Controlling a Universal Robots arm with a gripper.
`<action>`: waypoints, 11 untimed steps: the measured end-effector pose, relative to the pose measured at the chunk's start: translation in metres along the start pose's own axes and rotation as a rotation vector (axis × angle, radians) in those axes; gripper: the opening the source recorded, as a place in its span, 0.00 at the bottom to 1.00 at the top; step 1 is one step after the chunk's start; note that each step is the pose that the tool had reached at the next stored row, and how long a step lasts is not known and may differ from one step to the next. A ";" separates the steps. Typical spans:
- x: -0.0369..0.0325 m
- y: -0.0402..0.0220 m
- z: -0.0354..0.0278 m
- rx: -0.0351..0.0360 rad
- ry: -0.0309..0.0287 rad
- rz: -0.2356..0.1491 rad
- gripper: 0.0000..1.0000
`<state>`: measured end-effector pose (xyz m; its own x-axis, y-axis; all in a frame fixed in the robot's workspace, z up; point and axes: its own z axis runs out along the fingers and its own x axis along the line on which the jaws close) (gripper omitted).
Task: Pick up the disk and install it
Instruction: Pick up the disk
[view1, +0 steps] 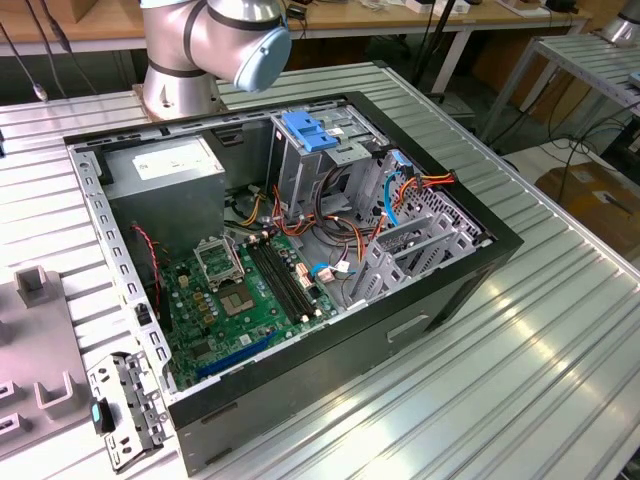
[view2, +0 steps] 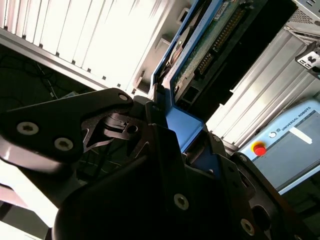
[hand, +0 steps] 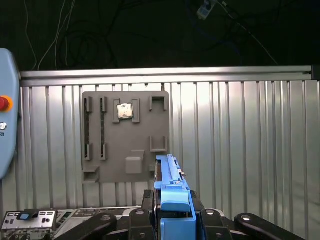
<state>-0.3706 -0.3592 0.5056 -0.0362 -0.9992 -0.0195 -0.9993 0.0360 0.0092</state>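
ribbed alu table (view1: 560, 330) fills the scene, w/ an open pc case (view1: 420, 330) lying on its side on it. inside the case: green motherboard (view1: 240, 290) flat on the floor, grey power box (view1: 165, 165) w/ a white label in the far corner, close to the arm (view1: 200, 45). just beside that box stands a tall silver cage (view1: 300, 175) w/ a light-blue latch (view1: 305, 132) on top. red, yellow & orange cables (view1: 335, 215) snake between cage and board. on the exterior view's left, a grey holder tray (view1: 30, 340) and a small metal bracket (view1: 125, 405) sit on the table next to the case.

over to the wrist cams: the gripper (hand: 173, 206) is pinching the disk (hand: 169, 175), black jaws pressed onto the bright blue frame from both sides, disk sticking out edge-on. in the second wrist view the disk (view2: 205, 45) shows its green circuit-board side & a connector row, and the gripper (view2: 167, 122) is clamped on the blue end.

so the disk is up in the jaws, held off the table, not yet in the case. beyond it in the first wrist view lies the grey holder tray (hand: 125, 150) w/ a small square chip (hand: 124, 111) in one slot. a light-blue pendant (view2: 295, 140) w/ a red button (view2: 258, 149) rests on the table nearby.
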 end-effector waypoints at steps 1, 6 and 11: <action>0.0000 -0.0015 0.0000 0.0000 0.0000 0.000 0.37; -0.0004 -0.0111 -0.0001 -0.0002 0.0000 0.000 0.37; 0.0018 -0.0178 -0.0003 -0.0005 0.0001 0.000 0.37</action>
<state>-0.3529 -0.3617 0.5056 -0.0362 -0.9992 -0.0194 -0.9993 0.0360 0.0097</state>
